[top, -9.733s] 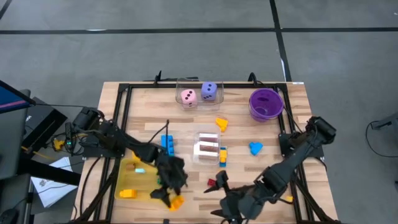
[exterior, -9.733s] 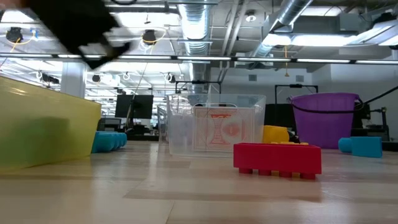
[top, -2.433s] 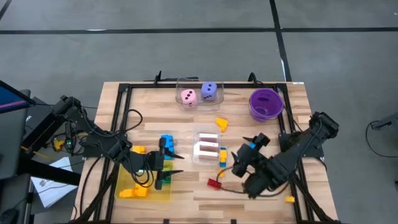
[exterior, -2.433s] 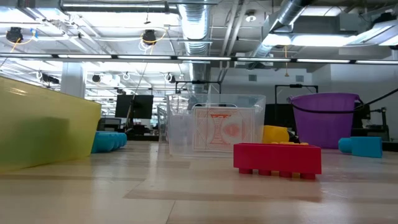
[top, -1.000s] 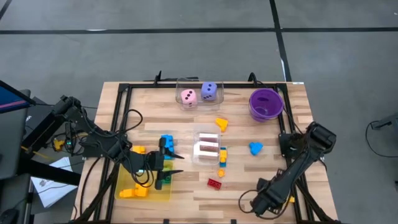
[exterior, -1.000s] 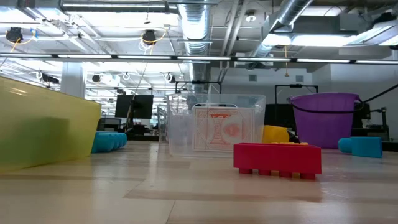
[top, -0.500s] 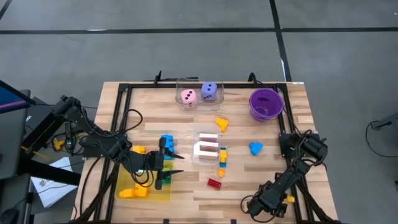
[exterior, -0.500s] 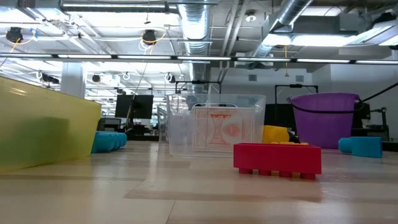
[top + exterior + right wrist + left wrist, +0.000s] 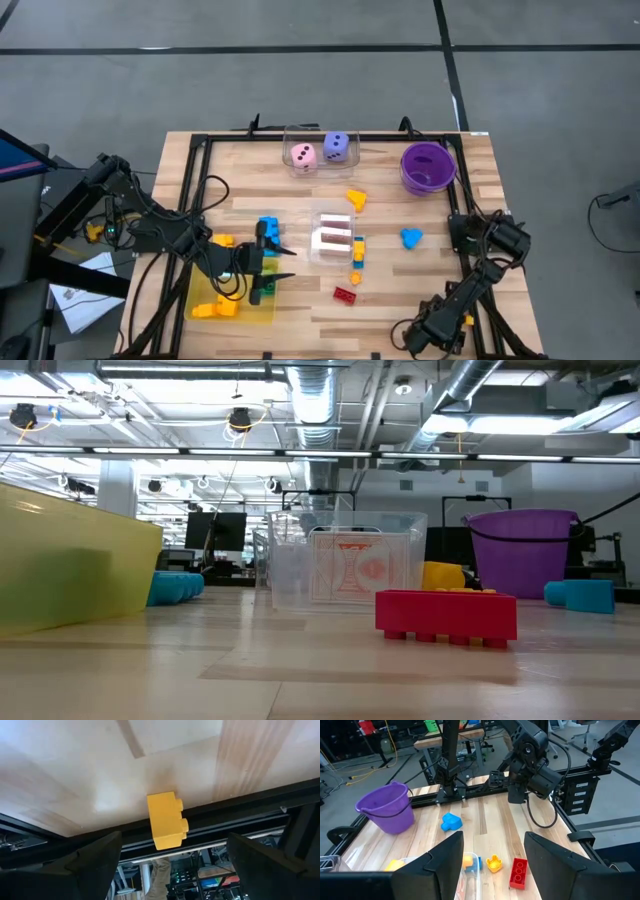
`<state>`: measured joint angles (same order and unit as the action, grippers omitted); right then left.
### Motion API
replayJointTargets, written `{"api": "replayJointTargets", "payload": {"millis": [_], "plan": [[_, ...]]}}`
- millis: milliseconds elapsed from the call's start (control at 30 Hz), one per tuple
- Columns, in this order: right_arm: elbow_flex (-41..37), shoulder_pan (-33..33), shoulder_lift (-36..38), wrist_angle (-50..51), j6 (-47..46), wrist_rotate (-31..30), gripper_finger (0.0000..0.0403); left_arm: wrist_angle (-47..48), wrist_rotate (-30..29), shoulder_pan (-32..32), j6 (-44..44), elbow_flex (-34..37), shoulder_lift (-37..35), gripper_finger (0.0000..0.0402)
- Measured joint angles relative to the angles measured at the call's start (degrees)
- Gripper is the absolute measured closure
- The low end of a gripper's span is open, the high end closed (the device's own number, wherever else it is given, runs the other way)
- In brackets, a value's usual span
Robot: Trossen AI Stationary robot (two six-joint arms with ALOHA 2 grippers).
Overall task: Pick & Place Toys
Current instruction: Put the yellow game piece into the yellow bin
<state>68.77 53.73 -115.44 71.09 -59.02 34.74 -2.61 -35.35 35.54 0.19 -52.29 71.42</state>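
Observation:
A yellow brick (image 9: 167, 820) lies on the table against the black rail at the near right edge (image 9: 466, 320). My right gripper (image 9: 445, 328) hangs low beside it. It is open, and the brick lies ahead of its fingers (image 9: 95, 865), untouched. My left gripper (image 9: 275, 265) waits open and empty above the yellow tray (image 9: 215, 290). Loose on the wood lie a red brick (image 9: 345, 294), a small orange piece (image 9: 354, 277), a blue shape (image 9: 411, 238), a yellow shape (image 9: 356, 199) and a blue brick (image 9: 268, 228).
A clear box (image 9: 333, 237) with cards stands mid-table. Another clear box at the far edge holds a pink die (image 9: 303, 155) and a purple die (image 9: 337, 147). A purple bowl (image 9: 428, 166) stands at the far right. A black frame rail (image 9: 240, 810) runs along the table's edge.
My right gripper has sunk toward the table by the near right edge, closing on the yellow brick, and has rolled a little. Its fingers stay open. The toys have not moved.

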Motion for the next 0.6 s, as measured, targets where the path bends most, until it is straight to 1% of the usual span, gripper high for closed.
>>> {"api": "replayJointTargets", "payload": {"millis": [233, 433, 600], "plan": [[0.0, 1.5, 0.0, 0.0, -0.1, 0.0, 0.0051, 0.0, 0.0, 0.0, 0.0, 0.0, 0.0, 0.0197], [0.0, 1.4, 0.0, 0.0, -0.1, -0.1, 0.0053, 0.0, 0.0, 0.0, 0.0, 0.0, 0.0, 0.0197], [0.0, 1.4, -0.1, 0.0, -0.1, -0.2, 0.0077, 0.0, 0.0, 0.0, 0.0, 0.0, 0.0, 0.0197]]}}
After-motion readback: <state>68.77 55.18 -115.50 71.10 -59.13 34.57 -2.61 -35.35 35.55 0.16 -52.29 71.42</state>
